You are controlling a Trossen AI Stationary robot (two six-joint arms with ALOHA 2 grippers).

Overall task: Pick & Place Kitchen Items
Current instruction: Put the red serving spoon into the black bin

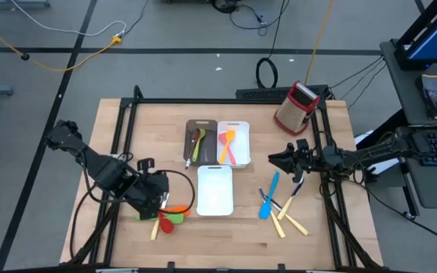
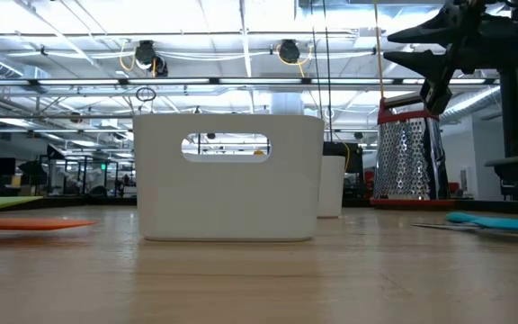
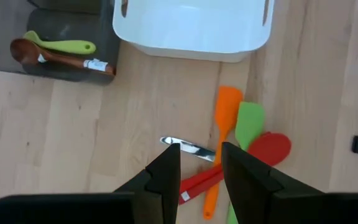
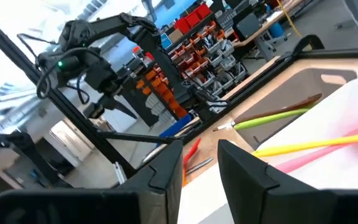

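Near the table's front left lies a small heap of kitchen items: an orange spatula (image 3: 225, 118), a green spatula (image 3: 248, 124), a red spoon (image 3: 269, 148) and a metal knife (image 3: 188, 147). My left gripper (image 3: 201, 177) hangs open well above them, pointing steeply down, with nothing between its fingers. My right gripper (image 1: 273, 159) is raised over the table's right part, pointing about level toward the left, open and empty (image 4: 199, 155). Below it on the table lie a blue spatula (image 1: 268, 197) and cream-handled knives (image 1: 288, 221).
An empty white tray (image 1: 215, 189) stands mid-table. Behind it a dark tray (image 1: 190, 129) holds a brown spoon and a green spoon, and a white tray (image 1: 243, 126) holds orange and pink utensils. A red-and-metal grater (image 1: 298, 106) stands at the far right.
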